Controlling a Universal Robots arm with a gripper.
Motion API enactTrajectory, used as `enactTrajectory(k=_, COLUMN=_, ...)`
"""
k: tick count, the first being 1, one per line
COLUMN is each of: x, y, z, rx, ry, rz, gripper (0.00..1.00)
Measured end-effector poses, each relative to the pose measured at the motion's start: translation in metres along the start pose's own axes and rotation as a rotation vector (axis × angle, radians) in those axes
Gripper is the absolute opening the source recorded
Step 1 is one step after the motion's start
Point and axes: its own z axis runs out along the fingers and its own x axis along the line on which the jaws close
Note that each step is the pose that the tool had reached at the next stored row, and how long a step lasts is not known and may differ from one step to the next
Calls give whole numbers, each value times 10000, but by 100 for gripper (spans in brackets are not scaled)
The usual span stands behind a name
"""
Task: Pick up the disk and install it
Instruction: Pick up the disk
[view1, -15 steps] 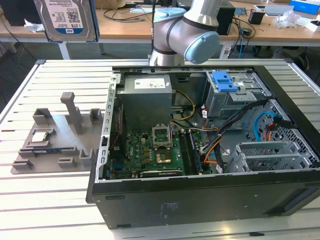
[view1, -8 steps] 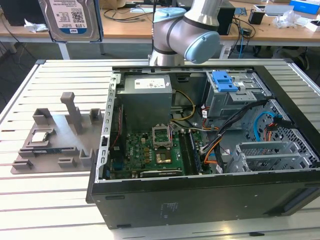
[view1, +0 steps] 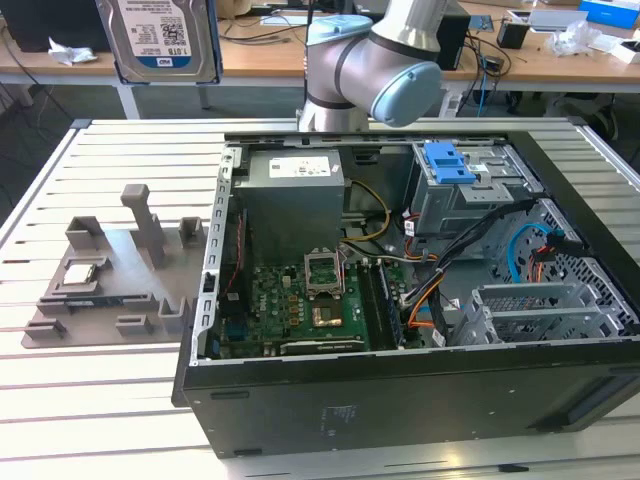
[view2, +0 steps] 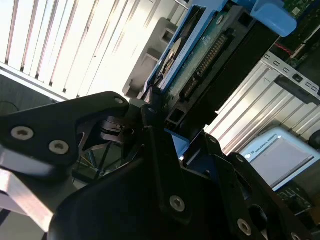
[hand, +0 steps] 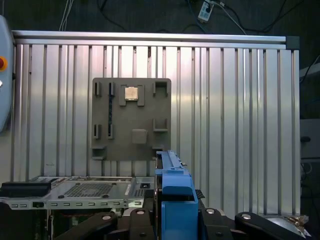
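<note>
place: robotics lab | slatted aluminium bench | open computer case | cluttered desks behind

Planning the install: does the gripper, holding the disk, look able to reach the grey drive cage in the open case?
Probably yes. The gripper holds the disk raised, the case is open, and the drive cage lies exposed; cables beside it might crowd.

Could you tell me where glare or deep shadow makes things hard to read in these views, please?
Second wrist view: the slatted table is washed out by glare, while the hand holding the disk is a dark silhouette. Exterior view: even light, though the computer case is dimmer inside. First wrist view: evenly lit, mild sheen on the slats.
</note>
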Motion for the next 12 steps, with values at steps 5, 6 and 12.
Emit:
enactTrajectory(k=5, x=1, y=-125, z=-6, rx=-8, ry=0, rz=1, gripper=37)
enactTrajectory(k=6, x=1, y=-144, z=-6, rx=-10, ry=-1, rz=1, gripper=37)
enactTrajectory(k=12, x=0, y=-300, z=-13, rx=-21, ry=-1, rz=1, gripper=37)
